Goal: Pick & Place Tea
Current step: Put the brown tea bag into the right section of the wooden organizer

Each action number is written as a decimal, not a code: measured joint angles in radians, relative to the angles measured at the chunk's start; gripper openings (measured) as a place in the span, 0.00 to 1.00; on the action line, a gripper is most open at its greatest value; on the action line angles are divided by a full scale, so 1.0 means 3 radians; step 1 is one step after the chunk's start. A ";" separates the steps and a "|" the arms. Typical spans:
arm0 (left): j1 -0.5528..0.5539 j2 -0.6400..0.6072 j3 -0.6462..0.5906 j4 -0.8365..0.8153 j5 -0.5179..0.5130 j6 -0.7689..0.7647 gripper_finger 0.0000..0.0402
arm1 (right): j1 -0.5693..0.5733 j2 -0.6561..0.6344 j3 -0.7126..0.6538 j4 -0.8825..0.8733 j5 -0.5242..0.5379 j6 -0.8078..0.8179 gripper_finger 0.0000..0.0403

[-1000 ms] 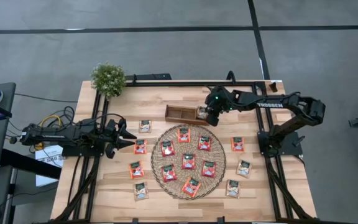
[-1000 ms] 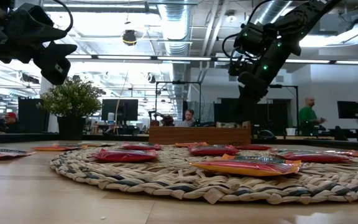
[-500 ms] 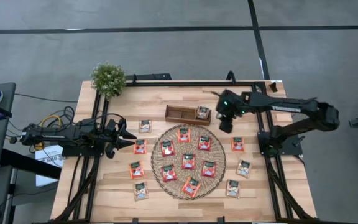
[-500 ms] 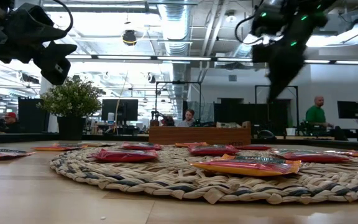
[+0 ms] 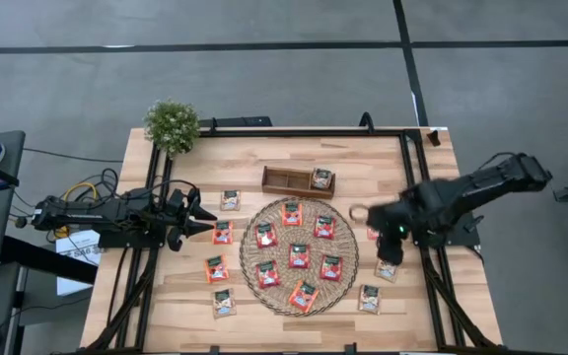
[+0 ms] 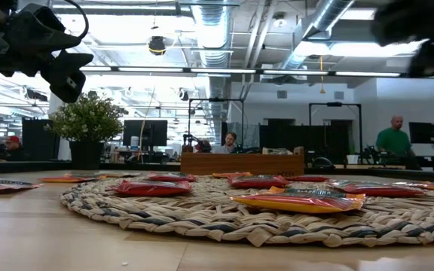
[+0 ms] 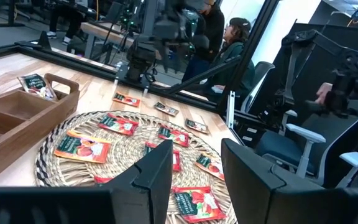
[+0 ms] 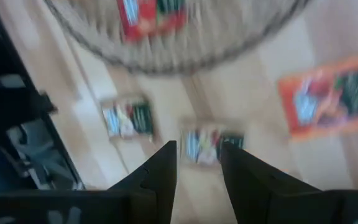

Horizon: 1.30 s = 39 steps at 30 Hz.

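Tea sachets (image 5: 299, 255) are small flat squares, red-orange or pale, each with a dark label. About half sit on the woven mat (image 5: 251, 268), others around it, one in the wooden tray (image 5: 286, 180) at 12 o'clock. Since a second ago the right gripper (image 5: 392, 240) swung from the tray to 3 o'clock, fingers apart, empty, over a pale sachet (image 8: 209, 145). Left gripper (image 5: 205, 220) waits at 9 o'clock, fingers apart.
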 joint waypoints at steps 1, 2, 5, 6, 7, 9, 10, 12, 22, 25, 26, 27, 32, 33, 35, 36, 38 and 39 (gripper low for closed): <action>0.0001 0.0001 0.0000 0.0000 0.0001 0.0009 0.32 | 0.0153 0.0025 -0.0001 -0.0042 0.0079 0.0150 0.29; -0.0001 0.0000 0.0001 0.0000 0.0001 0.0013 0.32 | 0.0303 0.0044 -0.0001 -0.0085 0.0171 0.0286 0.29; 0.0000 0.0001 0.0000 0.0000 0.0001 0.0079 0.32 | 0.0667 0.0086 -0.0003 -0.0106 0.0471 0.0680 0.29; 0.0000 0.0001 0.0001 0.0000 0.0001 0.0093 0.32 | 0.0751 0.0087 -0.0003 -0.0116 0.0558 0.0801 0.29; 0.0000 0.0001 0.0000 0.0000 0.0000 0.0099 0.32 | 0.0825 0.0083 -0.0005 -0.0125 0.0631 0.0935 0.29; -0.0001 0.0001 0.0000 0.0000 -0.0006 0.0098 0.32 | 0.0913 0.0077 -0.0063 -0.0101 0.0687 0.1180 0.29; 0.0000 0.0000 0.0000 0.0000 -0.0012 0.0097 0.32 | 0.0940 0.0077 -0.0109 -0.0100 0.0683 0.1279 0.29; -0.0001 0.0001 0.0000 0.0000 -0.0012 0.0097 0.32 | 0.1004 0.0073 -0.0203 -0.0060 0.0666 0.1439 0.29; 0.0001 0.0001 0.0000 0.0000 -0.0012 0.0069 0.32 | 0.1002 0.0076 -0.0639 0.0426 0.0572 0.1518 0.34; -0.0001 0.0000 0.0000 0.0000 -0.0012 0.0066 0.32 | 0.0909 0.0076 -0.0694 0.0401 0.0571 0.1493 0.39; 0.0000 0.0001 0.0000 0.0000 -0.0012 0.0066 0.32 | 0.0873 0.0076 -0.0709 0.0402 0.0570 0.1481 0.42; 0.0000 0.0000 0.0000 0.0000 -0.0012 0.0064 0.32 | 0.0838 0.0076 -0.0719 0.0401 0.0570 0.1448 0.44; -0.0001 0.0000 0.0000 0.0000 -0.0012 0.0060 0.32 | 0.0702 0.0076 -0.0780 0.0403 0.0558 0.1314 0.55; 0.0001 0.0000 0.0000 0.0001 -0.0012 0.0060 0.32 | 0.0685 0.0076 -0.0802 0.0415 0.0529 0.1314 0.56; -0.0001 0.0000 0.0000 0.0000 -0.0010 0.0060 0.32 | 0.0663 0.0076 -0.0857 0.0421 0.0426 0.1314 0.57; 0.0000 0.0001 0.0000 0.0000 -0.0011 0.0060 0.32 | 0.0656 0.0076 -0.0884 0.0440 0.0384 0.1314 0.57; 0.0000 0.0001 0.0000 0.0000 -0.0010 0.0060 0.32 | 0.0664 0.0077 -0.0924 0.0496 0.0328 0.1337 0.57; 0.0001 0.0001 0.0000 0.0001 -0.0010 0.0060 0.32 | 0.0664 0.0077 -0.0932 0.0512 0.0319 0.1338 0.57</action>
